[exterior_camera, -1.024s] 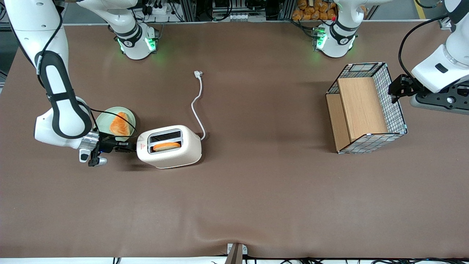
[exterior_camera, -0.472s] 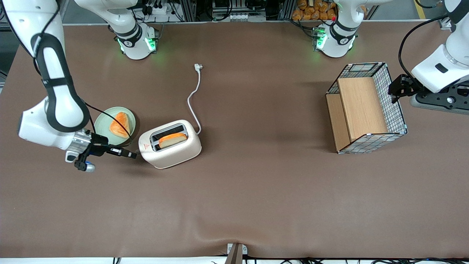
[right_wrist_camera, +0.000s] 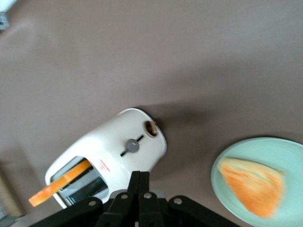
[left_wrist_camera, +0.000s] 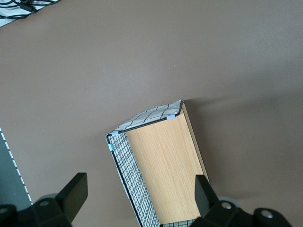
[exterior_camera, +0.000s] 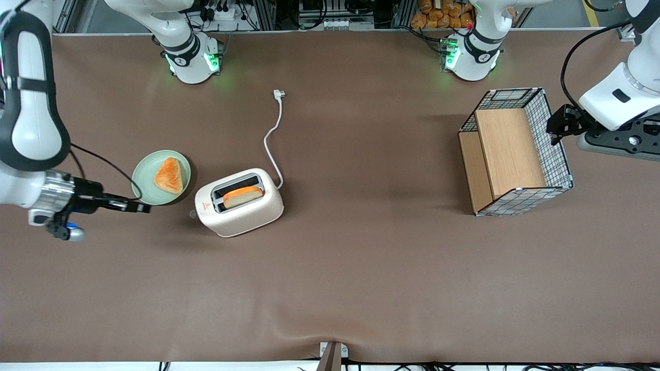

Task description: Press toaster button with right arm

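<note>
The right arm (exterior_camera: 28, 123) stands at the working arm's end of the table, and its gripper (exterior_camera: 146, 208) hangs high over the brown cloth just beside the green plate (exterior_camera: 143, 175), a little nearer the front camera than the plate's rim. Its two fingers (right_wrist_camera: 139, 182) are pressed together with nothing between them, which the wrist view makes plain. There is a clear gap of bare table between the fingertips and the toaster (exterior_camera: 240, 202).

The toaster sits askew near the plate, with a slice of toast (exterior_camera: 242, 195) standing up out of the slot nearer the front camera. From the front, the toaster button (exterior_camera: 193, 213) is only a grey nub at the narrow end by the red mark. The wrist view faces that end and shows the button (right_wrist_camera: 133, 145) as a round knob midway along a dark slot, with a brownish dial (right_wrist_camera: 151, 127) beside it. The white cord (exterior_camera: 273, 139) trails away across the table, and a triangular pastry (exterior_camera: 168, 175) lies on the plate.
</note>
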`<state>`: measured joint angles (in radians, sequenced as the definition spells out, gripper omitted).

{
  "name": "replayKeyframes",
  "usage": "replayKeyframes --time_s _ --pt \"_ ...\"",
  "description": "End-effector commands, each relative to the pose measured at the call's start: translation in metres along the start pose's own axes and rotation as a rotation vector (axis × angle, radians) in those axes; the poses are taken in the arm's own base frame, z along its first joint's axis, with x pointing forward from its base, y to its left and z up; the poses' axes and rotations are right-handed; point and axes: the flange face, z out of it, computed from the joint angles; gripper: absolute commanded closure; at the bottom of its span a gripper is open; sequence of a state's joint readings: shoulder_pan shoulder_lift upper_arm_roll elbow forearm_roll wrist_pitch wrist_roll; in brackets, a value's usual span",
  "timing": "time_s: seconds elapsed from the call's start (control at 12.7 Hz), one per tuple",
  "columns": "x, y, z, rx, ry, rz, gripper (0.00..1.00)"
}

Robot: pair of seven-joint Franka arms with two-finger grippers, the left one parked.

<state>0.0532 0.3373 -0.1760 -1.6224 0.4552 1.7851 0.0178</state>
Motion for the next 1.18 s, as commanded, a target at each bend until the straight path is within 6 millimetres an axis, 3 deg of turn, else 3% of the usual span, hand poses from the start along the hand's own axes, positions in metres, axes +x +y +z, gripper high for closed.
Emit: replayKeyframes --time_s 0.0,0.08,0.24,0.39,0.55,0.79,1.1 --pt "-0.017 -0.034 -0.062 -0.158 0.008 -0.026 0.73" --pt "-0.030 -0.041 -0.083 -0.190 0.036 -0.054 0.62" --pt "-0.064 -0.064 -0.114 -0.268 0.061 -0.117 0.00" --pt "-0.094 -0.077 -0.135 -0.321 0.040 -0.139 0.00" --pt "-0.130 -0.076 -0.173 -0.318 0.055 -0.133 0.00" --pt "-0.172 -0.078 -0.215 -0.301 0.107 -0.144 0.00" --pt "-0.191 -0.073 -0.219 -0.371 0.121 -0.154 0.00"
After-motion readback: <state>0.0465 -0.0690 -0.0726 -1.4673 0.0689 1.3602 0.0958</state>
